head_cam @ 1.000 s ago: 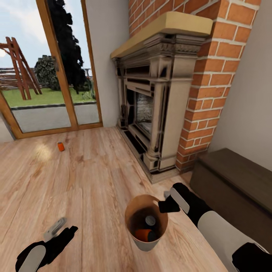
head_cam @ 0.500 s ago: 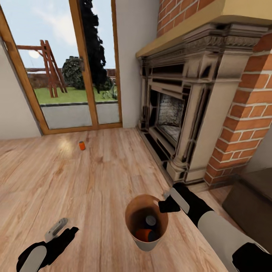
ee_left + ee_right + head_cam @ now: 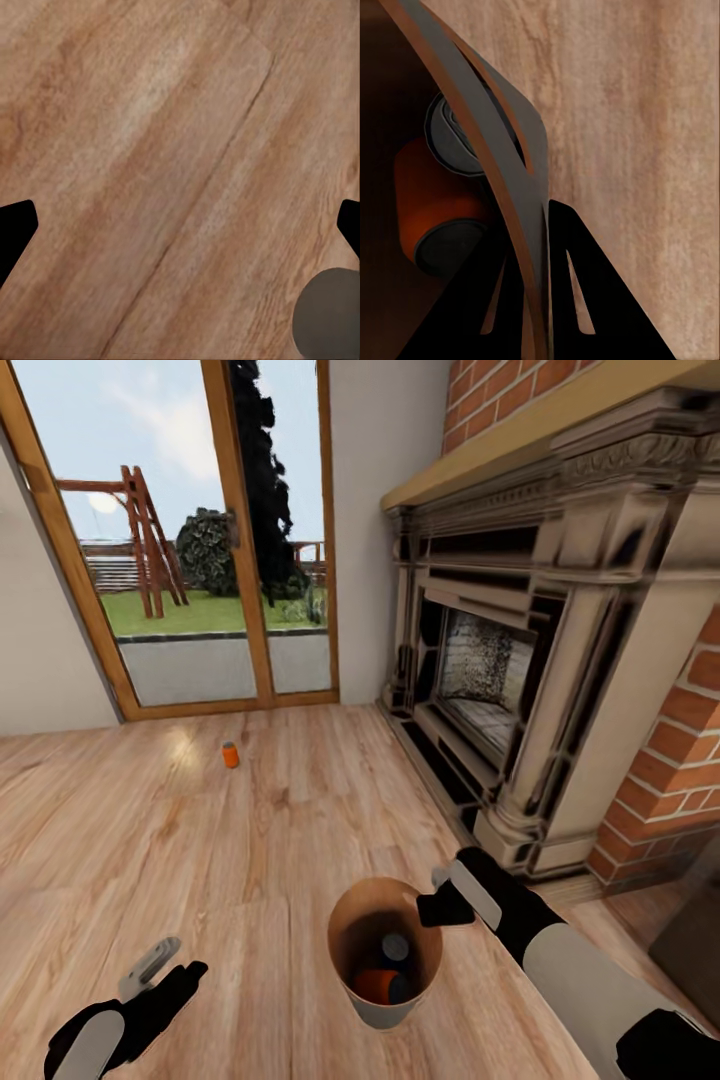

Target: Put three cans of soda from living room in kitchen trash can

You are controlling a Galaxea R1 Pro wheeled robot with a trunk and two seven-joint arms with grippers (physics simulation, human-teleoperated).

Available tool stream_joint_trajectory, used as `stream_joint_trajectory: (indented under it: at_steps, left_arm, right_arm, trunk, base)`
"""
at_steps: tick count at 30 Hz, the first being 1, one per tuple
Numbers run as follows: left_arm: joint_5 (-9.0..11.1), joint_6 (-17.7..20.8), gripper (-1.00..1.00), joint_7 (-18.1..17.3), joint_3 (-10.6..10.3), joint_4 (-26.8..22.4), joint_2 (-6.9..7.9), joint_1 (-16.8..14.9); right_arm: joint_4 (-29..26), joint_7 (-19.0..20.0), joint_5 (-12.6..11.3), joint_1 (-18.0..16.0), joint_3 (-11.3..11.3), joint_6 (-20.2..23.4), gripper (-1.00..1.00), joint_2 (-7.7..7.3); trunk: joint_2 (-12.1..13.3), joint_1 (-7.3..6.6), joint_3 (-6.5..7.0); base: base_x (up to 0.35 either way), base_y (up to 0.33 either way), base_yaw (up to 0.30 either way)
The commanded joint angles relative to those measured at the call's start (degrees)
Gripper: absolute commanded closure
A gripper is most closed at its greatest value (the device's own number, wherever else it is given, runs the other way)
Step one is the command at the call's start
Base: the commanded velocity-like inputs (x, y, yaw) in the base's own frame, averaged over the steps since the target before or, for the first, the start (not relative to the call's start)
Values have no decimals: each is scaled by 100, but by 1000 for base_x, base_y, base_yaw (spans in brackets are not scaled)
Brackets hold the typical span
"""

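Observation:
The tan tash can (image 3: 383,1012) hangs just over the wood floor in the head view, my right gripper (image 3: 440,906) shut on its right rim. An orange can of soda (image 3: 376,986) and a dark one with a silvery top (image 3: 395,949) lie inside. In the right wrist view the rim (image 3: 480,112) runs between my right gripper (image 3: 536,300) fingers, with the orange can (image 3: 435,202) and the dark can (image 3: 454,135) below. A third can of soda (image 3: 231,755), orange, stands on the floor near the glass doors. My left gripper (image 3: 160,970) is open and empty over bare planks (image 3: 180,229).
The stone fireplace (image 3: 530,690) and brick chimney (image 3: 680,760) of the living room fill the right side. Wood-framed glass doors (image 3: 190,560) close the far wall. Wood floor (image 3: 200,840) stretches between me and the standing can.
The whole view has swung left and moved forward: fireplace and doors slid right, the dark cabinet has mostly left the picture. Both arms and the held tash can keep their pose.

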Motion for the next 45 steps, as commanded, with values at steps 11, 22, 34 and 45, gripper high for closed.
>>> stream_joint_trajectory:
  at_steps: [11,22,34,45]
  left_arm:
    - [1,-1,-100,6,1,4,-35,-2]
    - [-32,118,-100,-26,-682,983,-137,-618]
    - [-87,126,-100,986,-1202,1128,-136,-977]
    - [-62,1887,-100,2256,-1304,1111,-681,-2366]
  right_arm:
    - [-349,19,-118,67,4,0,100,-48]
    - [-1272,30,-123,277,138,0,100,-408]
    - [-1346,10,-114,297,131,0,100,-419]
    - [-396,44,-140,109,19,0,100,-395]
  trunk:
    - [0,0,1]
    - [0,0,-2]
    - [0,0,-2]
    - [0,0,-2]
  base:
    - [327,184,0]
    - [327,149,174]
    - [326,137,297]
    - [323,135,289]
